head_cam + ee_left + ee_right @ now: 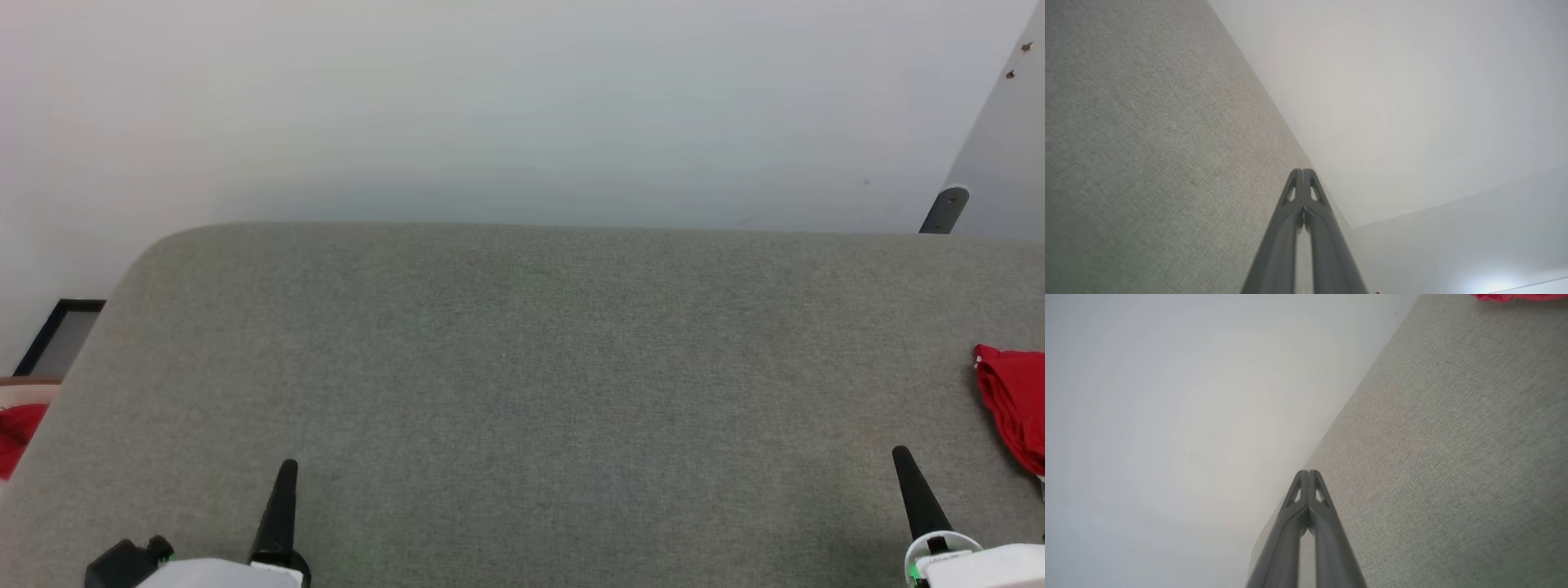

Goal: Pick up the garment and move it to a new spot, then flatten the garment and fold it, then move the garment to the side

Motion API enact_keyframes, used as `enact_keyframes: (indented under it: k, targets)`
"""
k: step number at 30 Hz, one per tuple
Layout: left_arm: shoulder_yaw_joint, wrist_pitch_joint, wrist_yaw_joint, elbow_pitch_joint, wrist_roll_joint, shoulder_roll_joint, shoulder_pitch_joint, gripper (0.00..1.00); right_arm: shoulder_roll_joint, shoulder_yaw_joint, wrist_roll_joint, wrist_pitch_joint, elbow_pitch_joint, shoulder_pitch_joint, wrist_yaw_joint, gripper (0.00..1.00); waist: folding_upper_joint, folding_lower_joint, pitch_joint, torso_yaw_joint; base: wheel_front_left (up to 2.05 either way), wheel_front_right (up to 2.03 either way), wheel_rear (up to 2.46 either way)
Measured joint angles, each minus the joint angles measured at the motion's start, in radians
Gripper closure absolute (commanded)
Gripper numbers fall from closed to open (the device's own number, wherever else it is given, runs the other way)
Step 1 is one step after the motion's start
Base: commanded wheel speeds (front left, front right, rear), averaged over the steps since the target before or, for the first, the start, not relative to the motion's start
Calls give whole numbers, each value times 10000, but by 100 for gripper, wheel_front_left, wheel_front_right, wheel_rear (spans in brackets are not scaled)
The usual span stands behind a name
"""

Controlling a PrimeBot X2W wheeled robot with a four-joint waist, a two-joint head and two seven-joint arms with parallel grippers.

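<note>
lower left, the left gripper is pressed together and empty; lower right, the right gripper likewise. the garment lies folded at the frame's right edge on the grey table. reaching with the fingers together could shove it off the side.

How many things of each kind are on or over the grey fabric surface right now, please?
Robot hands: 2 (left hand and right hand, both shut and empty)
Garments: 1 (red garment, folded at the right side of the grey fabric surface)
Total: 3
</note>
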Motion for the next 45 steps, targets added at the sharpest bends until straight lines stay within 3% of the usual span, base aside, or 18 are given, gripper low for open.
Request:
enact_keyframes:
  k: [45]
  targets:
    - [339, 1005, -2, 349, -3555, -311, -962, 100, 203, -98, 3417, 523, 671, -1017, -4, 100, 0, 0, 310, -301, 0, 0, 0]
